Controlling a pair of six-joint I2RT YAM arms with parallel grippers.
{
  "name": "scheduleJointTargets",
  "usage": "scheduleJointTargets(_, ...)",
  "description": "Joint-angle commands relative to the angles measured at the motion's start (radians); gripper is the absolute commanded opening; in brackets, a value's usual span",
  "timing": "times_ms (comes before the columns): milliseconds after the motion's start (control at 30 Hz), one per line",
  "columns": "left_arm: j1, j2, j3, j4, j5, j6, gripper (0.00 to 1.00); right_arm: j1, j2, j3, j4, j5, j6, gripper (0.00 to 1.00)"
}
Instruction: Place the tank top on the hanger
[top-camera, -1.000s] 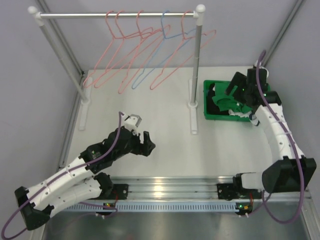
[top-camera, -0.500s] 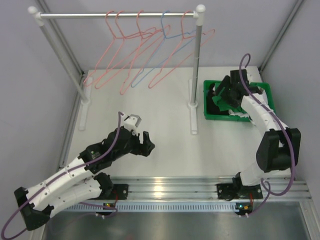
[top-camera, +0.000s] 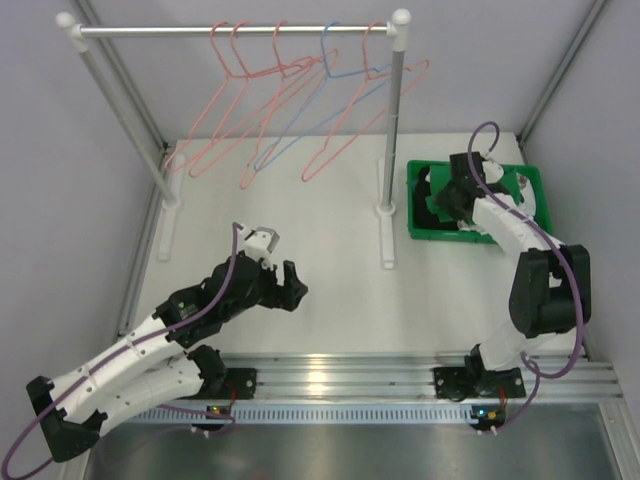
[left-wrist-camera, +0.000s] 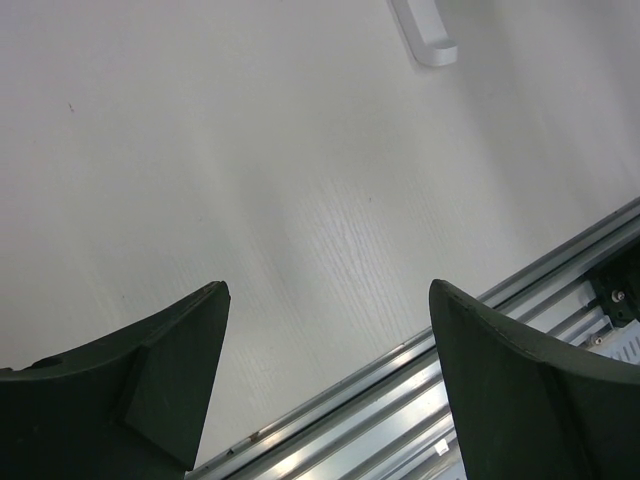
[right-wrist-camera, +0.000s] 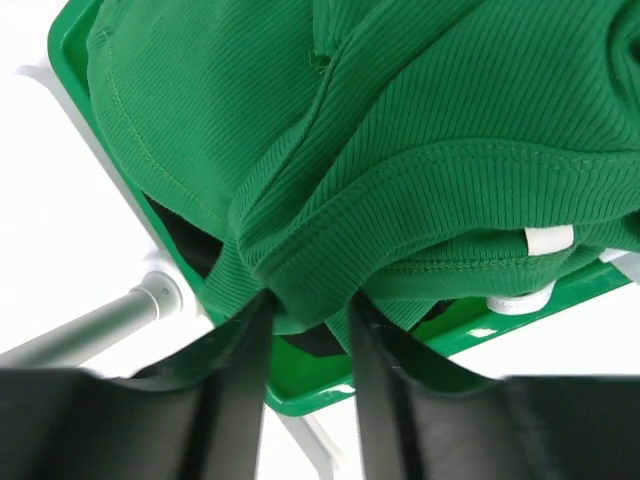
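The bright green tank top (right-wrist-camera: 420, 130) lies bunched in a green bin (top-camera: 530, 180) at the right of the table; in the top view a bit of the tank top (top-camera: 437, 208) shows beside the arm. My right gripper (right-wrist-camera: 310, 305) reaches down into the bin, its two fingers pinched on a fold of the ribbed fabric. From above, the right gripper (top-camera: 447, 195) is over the bin's left part. Several salmon-pink hangers (top-camera: 230, 110) hang on the rail at the back. My left gripper (left-wrist-camera: 325, 288) hovers open over bare table, holding nothing.
A blue hanger (top-camera: 300, 120) hangs among the pink ones on the white rail (top-camera: 230, 30). The rack's right post (top-camera: 392, 130) stands just left of the bin. A black garment (right-wrist-camera: 185, 240) lies under the green fabric. Aluminium rails (top-camera: 350, 375) run along the near edge.
My right arm swung in and dropped into the bin, and its jaws closed from wide onto the green fabric. The hangers swayed a little. The left arm stayed put.
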Motion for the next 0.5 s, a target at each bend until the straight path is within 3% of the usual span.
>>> scheduleJointTargets(0,-0.003,-0.010,0.044,-0.011,-0.021,0.004,0.86,0.018,-0.036,-0.008,0.083,0.064,0.032,0.33)
scheduleJointTargets(133,-0.003,-0.010,0.045,-0.011,-0.022,0.001,0.86,0.022,-0.080,-0.020,0.076,0.068,0.012,0.01)
scheduleJointTargets(467,-0.005,-0.036,0.027,0.009,-0.017,-0.023,0.87,0.059,-0.353,-0.057,-0.001,0.013,-0.180,0.00)
